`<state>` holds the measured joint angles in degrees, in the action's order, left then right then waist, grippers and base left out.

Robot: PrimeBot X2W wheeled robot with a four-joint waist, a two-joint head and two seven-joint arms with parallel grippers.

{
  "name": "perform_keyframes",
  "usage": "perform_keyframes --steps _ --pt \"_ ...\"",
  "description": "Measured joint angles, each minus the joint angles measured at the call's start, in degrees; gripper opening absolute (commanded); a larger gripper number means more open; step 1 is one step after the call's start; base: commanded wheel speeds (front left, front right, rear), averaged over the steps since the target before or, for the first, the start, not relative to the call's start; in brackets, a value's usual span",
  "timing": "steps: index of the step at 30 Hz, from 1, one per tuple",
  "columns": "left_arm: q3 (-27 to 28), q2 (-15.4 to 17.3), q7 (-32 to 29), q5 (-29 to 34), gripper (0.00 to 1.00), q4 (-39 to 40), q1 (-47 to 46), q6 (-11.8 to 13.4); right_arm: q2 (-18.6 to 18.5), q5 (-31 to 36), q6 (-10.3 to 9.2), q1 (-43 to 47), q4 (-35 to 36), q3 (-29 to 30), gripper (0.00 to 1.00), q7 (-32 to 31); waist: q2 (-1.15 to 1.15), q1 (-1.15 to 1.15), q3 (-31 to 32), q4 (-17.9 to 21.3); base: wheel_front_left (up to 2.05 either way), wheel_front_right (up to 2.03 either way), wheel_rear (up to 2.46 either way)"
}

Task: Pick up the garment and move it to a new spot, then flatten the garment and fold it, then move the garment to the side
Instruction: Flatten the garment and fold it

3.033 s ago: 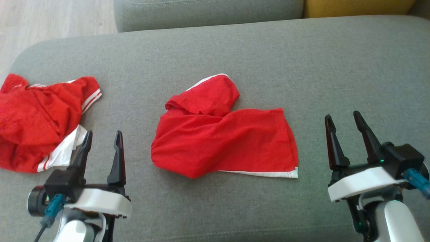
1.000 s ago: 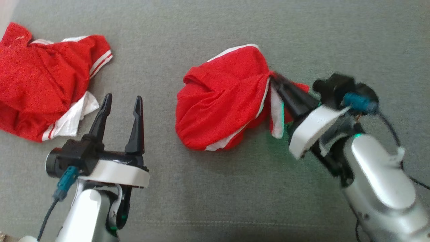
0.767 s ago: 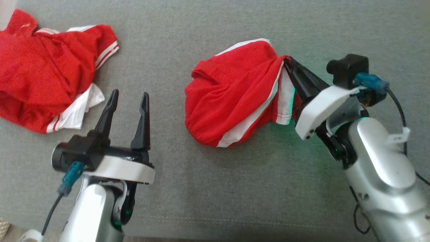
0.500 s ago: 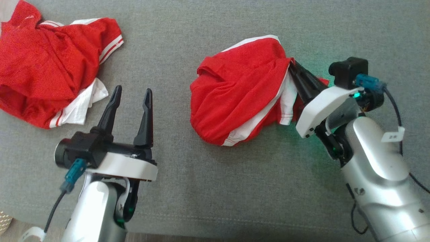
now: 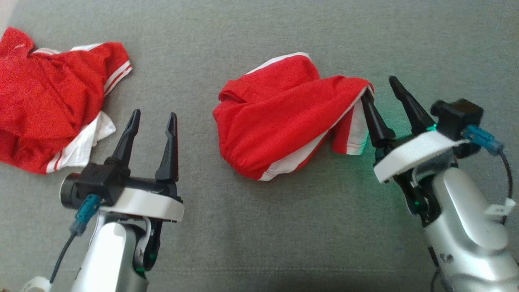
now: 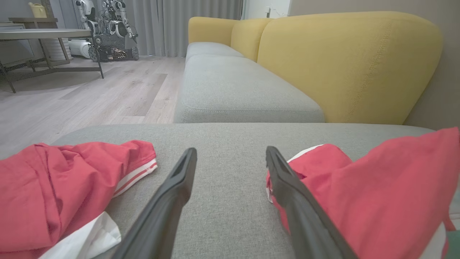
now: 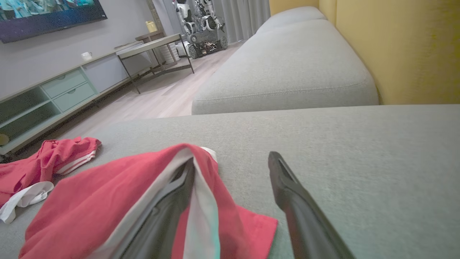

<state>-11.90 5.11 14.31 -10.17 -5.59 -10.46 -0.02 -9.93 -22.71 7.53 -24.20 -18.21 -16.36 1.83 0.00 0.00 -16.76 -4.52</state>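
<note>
The garment [image 5: 279,117] is a red piece with white trim, bunched in a heap on the middle of the grey couch seat [image 5: 284,32]. My right gripper [image 5: 380,87] stands open at its right edge. The hem is draped over the gripper's left finger, and the other finger is bare over the cushion. The right wrist view shows the same garment [image 7: 107,194] hanging over the left finger of that gripper [image 7: 231,162]. My left gripper [image 5: 154,115] is open and empty over the cushion, left of the garment [image 6: 377,187].
A second red and white garment [image 5: 44,105] lies crumpled at the seat's far left. Behind the seat are a yellow backrest [image 6: 341,64] and another grey cushion [image 6: 244,90]. Wooden floor, a table and a cabinet lie beyond.
My right gripper has gone from shut on the garment's hem to open, and the cloth now hangs over its left finger. The head camera has shifted. The left gripper holds its pose.
</note>
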Motion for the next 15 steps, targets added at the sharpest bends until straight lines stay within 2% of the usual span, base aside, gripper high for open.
perform_keyframes --steps 8,15 --pt "0.3 0.1 0.0 0.5 1.0 -0.3 1.2 -0.1 -1.0 0.4 0.0 5.8 5.8 3.8 1.0 -4.4 0.0 0.0 2.2 1.9 0.0 0.0 0.0" --pt "1.2 0.2 0.0 0.5 1.0 -0.7 2.8 -0.1 0.6 1.3 0.0 12.7 10.1 5.8 1.0 -7.1 0.0 0.0 4.3 2.5 0.0 0.0 0.0"
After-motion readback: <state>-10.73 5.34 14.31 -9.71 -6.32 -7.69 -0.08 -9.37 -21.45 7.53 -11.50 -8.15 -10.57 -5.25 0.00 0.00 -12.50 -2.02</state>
